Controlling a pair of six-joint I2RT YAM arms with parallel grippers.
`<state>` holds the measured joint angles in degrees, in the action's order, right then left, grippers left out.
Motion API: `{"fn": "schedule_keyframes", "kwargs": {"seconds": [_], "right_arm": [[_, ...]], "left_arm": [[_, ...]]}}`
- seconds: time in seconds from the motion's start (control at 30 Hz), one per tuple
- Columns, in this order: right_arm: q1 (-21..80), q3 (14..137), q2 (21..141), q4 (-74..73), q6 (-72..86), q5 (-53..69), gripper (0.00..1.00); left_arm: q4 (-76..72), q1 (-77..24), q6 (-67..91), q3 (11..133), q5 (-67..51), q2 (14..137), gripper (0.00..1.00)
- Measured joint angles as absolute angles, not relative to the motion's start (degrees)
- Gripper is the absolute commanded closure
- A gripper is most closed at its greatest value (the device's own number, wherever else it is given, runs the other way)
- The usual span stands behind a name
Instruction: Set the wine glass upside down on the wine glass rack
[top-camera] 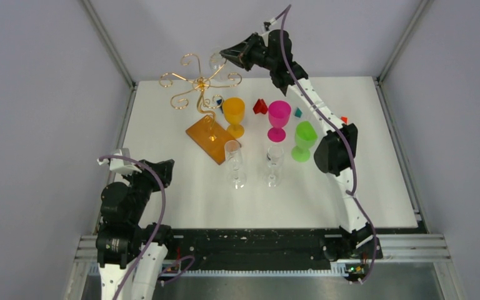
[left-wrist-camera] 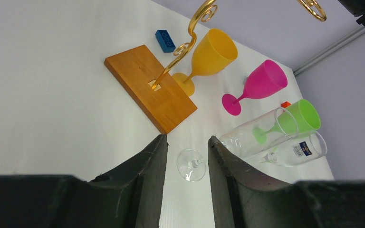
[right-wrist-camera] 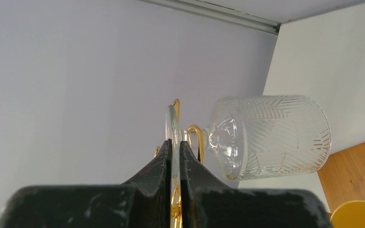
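Right pincer (right-wrist-camera: 175, 147): jaws nearly together, clamped on the thin edge of the foot of the clear cut-pattern wine glass (right-wrist-camera: 271, 137). No hold on stem or bowl.

Wine glass: raised well above the counter (top-camera: 162, 144), level with the top of the thin gold wire rack (top-camera: 200, 81), on its far right side. One gold scroll (right-wrist-camera: 196, 135) sits just behind the stem in the right wrist view. Cannot tell whether the stem is inside the curl or only beside it.

Left pincer (left-wrist-camera: 188, 140): partly spread, holding nothing, pulled back near its own base.

Risks, as judged:
- The grip is on a disc edge only, so the heavy bowl could pivot or slide out if the wrist turns quickly.
- Letting go before the foot rests across the scroll would drop the glass onto the rack's orange-brown wooden base (top-camera: 211, 139) or the orange plastic goblet (top-camera: 234, 112) below.
- The wire looks springy and the stand light. A sideways push from glass or jaws could bend an arm or tip the rack into the goblets nearby.
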<state>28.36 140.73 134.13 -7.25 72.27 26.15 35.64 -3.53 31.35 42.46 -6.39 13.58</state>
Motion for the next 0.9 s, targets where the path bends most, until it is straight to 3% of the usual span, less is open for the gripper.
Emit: {"fn": "schedule_keyframes", "kwargs": {"seconds": [0.9], "right_arm": [[28.36, 141.88, 134.80, -5.32, 73.25, 31.53, 1.00]], "left_arm": [[35.64, -3.55, 31.35, 42.44, -6.42, 13.32, 0.57]]}}
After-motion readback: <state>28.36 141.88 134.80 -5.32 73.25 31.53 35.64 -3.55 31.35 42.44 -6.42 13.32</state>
